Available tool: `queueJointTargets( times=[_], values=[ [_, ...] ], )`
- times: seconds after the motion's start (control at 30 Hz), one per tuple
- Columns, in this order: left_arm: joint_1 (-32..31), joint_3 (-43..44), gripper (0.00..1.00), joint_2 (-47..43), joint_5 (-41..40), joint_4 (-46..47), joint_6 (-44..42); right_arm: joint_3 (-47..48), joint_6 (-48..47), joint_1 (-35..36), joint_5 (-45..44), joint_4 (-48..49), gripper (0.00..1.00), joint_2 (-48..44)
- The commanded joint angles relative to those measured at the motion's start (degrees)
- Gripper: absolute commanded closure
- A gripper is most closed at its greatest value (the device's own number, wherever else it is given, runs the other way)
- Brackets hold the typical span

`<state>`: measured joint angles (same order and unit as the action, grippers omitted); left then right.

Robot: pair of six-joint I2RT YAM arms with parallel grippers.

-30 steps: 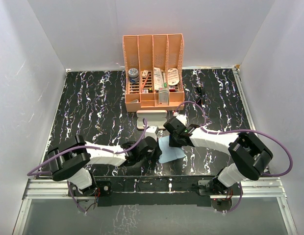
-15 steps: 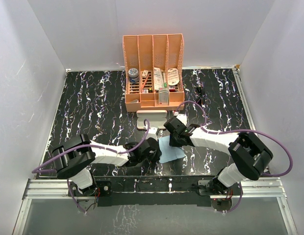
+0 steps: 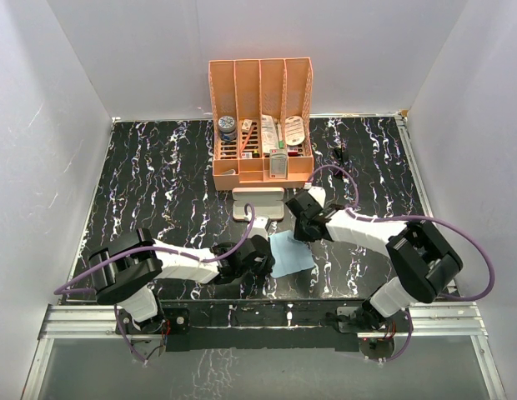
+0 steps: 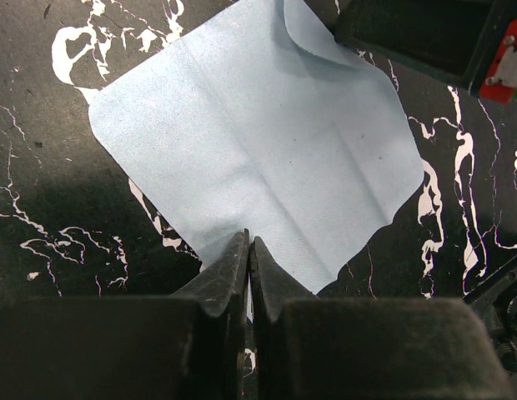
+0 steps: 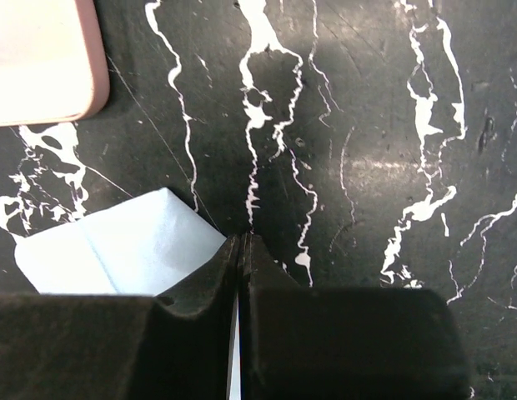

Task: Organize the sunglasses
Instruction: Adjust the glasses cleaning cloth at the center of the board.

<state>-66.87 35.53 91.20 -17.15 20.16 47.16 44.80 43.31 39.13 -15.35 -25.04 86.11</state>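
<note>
The sunglasses [image 3: 338, 154] show only as a small dark thin shape on the black marbled table, right of the organizer, far from both grippers. The light blue cloth [image 3: 292, 254] lies flat near the table's front. My left gripper [image 3: 263, 248] is shut, its tips [image 4: 248, 240] on the cloth's [image 4: 258, 142] near corner. My right gripper [image 3: 297, 233] is shut, its tips [image 5: 243, 237] at the cloth's [image 5: 117, 250] far corner, which curls up a little. The pink case [image 3: 258, 202] lies open just beyond the cloth and also shows in the right wrist view [image 5: 37, 58].
An orange desk organizer [image 3: 260, 125] with several slots of small items stands at the back centre. White walls close in the table on the left, right and back. My right gripper's body [image 4: 417, 33] shows in the left wrist view.
My right gripper has moved away and to the right, and the cloth now lies more spread out. My left gripper has barely moved.
</note>
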Motion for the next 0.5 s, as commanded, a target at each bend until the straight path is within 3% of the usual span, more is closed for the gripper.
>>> queueJointTargets(
  times=[0.0,0.17,0.47],
  values=[
    [-0.4,0.3,1.00,0.2,-0.5,-3.6,0.0,3.8,-2.0,-0.3,-2.0,1.3,1.00,0.4],
    [-0.5,0.2,1.00,-0.4,-0.7,-3.7,-0.1,4.4,-2.6,-0.6,-5.8,-1.2,1.00,-1.8],
    [-0.5,0.2,1.00,-0.9,-0.9,-5.4,-0.4,2.3,-2.6,-0.9,-1.9,-3.3,0.98,-6.6]
  ],
)
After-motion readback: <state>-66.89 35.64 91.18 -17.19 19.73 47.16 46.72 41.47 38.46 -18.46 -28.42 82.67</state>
